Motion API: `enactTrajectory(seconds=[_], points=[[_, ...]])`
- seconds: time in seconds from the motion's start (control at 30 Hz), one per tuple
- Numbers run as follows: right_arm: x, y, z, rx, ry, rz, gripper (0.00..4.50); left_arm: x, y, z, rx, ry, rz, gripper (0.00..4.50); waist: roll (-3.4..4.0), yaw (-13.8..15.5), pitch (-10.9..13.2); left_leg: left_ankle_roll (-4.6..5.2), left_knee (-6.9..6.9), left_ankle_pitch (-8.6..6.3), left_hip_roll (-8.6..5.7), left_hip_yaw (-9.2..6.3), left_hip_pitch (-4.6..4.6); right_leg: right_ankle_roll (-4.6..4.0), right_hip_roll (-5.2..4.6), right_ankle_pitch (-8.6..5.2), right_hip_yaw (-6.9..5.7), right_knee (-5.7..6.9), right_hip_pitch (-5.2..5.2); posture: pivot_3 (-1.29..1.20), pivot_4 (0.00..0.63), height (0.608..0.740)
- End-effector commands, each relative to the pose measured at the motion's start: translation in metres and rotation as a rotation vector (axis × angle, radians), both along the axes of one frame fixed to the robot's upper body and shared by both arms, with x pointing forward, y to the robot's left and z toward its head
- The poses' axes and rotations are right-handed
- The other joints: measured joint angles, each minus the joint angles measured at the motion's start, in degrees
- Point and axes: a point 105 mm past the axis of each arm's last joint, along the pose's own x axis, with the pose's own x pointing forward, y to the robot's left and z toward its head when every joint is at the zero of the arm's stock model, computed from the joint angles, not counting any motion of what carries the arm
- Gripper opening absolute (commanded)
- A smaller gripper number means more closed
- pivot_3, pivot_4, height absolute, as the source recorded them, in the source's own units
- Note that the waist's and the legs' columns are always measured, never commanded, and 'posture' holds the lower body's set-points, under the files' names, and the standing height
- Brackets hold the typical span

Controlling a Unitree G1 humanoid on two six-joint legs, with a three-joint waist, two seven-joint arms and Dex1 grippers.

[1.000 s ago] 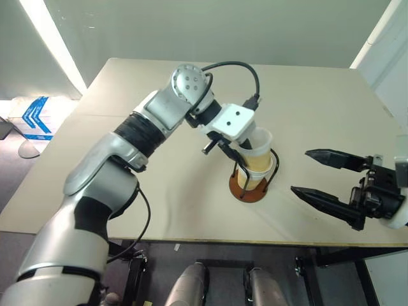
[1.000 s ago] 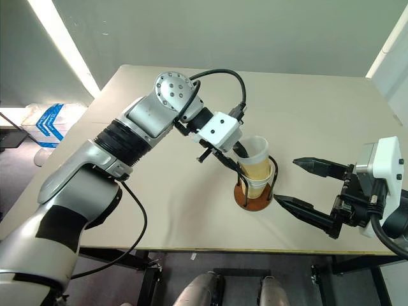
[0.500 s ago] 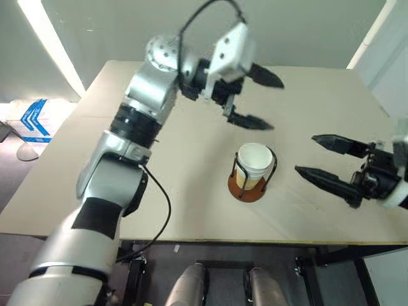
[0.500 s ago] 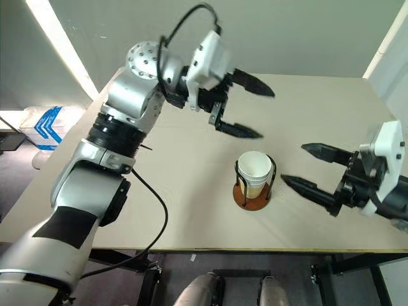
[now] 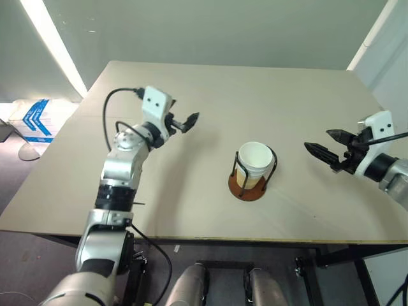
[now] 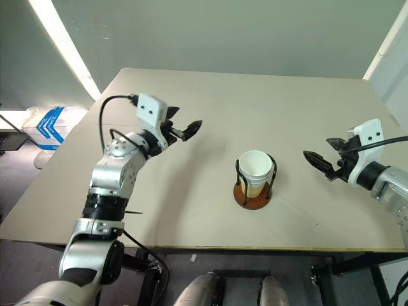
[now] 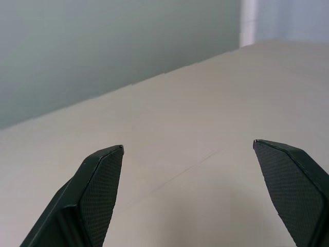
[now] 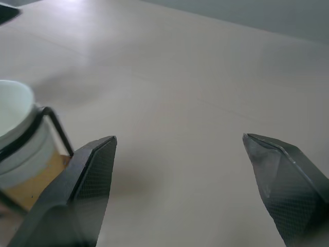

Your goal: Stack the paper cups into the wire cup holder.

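- The wire cup holder [image 5: 249, 185] stands on the beige desk [image 5: 268, 95], a little nearer its front edge than its middle, between the two arms.
- Its round reddish-brown base lies flat on the desk, and black wire loops rise on either side.
- The paper cups [image 5: 254, 164] sit nested inside the holder, upright, the white rim and white inside of the top one facing up, tan sides showing between the wires. How many are in the nest cannot be told from above.
- The left pincer [image 5: 189, 120] hovers over the desk well to the left of the holder, pointing roughly toward the far right; its two black fingers [image 7: 97, 180] stand wide apart with nothing between them but bare desk.
- The right pincer [image 5: 326, 146] hangs over the desk to the right of the holder, clear of it, aimed past its far side; its fingers [image 8: 87, 180] are also spread apart and empty.
- In the right wrist view the cups and one black wire loop show just beyond the pincer's finger.
- On the floor beyond the desk's left edge lies a white and blue package [image 5: 32, 115].
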Motion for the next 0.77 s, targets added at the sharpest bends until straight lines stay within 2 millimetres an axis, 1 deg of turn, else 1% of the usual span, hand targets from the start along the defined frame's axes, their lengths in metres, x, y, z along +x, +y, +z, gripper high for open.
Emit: enactTrajectory(seconds=[0.03,0.13,0.27,0.33,0.4,0.6,0.77], points=[[0.01,-0.007,-0.001,0.0,-0.012,-0.038,4.16,-0.007,0.025,0.016,-0.099,-0.076,0.158,4.41,0.0,0.0,0.0,-0.01,0.0,0.01,0.0,0.0,0.04,-0.03,0.0,0.0,-0.03,0.0,0.04,0.0,0.15,0.74],[0.02,-0.007,-0.003,-0.014,-0.03,-0.063,4.16,-0.017,0.028,0.017,-0.151,-0.095,0.154,4.41,0.0,-0.02,0.0,-0.06,-0.05,0.05,0.0,0.0,0.13,-0.29,0.01,0.02,-0.03,0.02,0.09,0.0,0.15,0.74],[0.027,-0.009,-0.004,-0.014,-0.046,-0.088,4.16,-0.022,0.024,0.021,-0.117,-0.115,0.135,4.41,0.0,0.13,0.0,-0.18,-0.13,0.22,0.0,-0.11,0.16,-0.84,0.02,0.02,-0.02,0.04,0.08,0.0,0.15,0.74],[0.028,-0.006,-0.003,0.027,-0.055,-0.085,4.16,-0.023,0.023,0.025,-0.115,-0.124,0.131,4.41,-0.01,0.05,0.01,-0.13,-0.27,0.25,0.0,-0.11,0.27,-0.99,0.02,0.1,0.0,0.03,0.11,0.0,0.15,0.74],[0.03,-0.005,-0.002,0.06,-0.065,-0.096,4.16,-0.023,0.022,0.028,-0.113,-0.126,0.12,4.41,-0.01,-0.02,0.01,0.17,-0.47,0.07,0.0,-0.11,0.41,-1.06,0.02,0.15,0.0,0.01,0.19,0.0,0.15,0.74],[0.035,-0.002,0.0,0.07,-0.102,-0.105,4.16,-0.028,0.014,0.036,-0.102,-0.137,0.058,4.41,-0.02,-0.13,0.02,-0.24,-0.88,0.31,0.01,-0.19,0.51,-1.25,0.02,0.3,-0.01,0.01,0.14,0.0,0.15,0.74],[0.042,-0.007,0.0,0.035,-0.101,-0.133,4.16,-0.036,0.01,0.04,-0.102,-0.13,0.003,4.41,-0.02,-0.17,0.02,-0.42,-0.97,0.3,0.01,-0.21,0.52,-1.32,0.02,0.34,-0.02,0.0,0.11,0.0,0.15,0.74]])
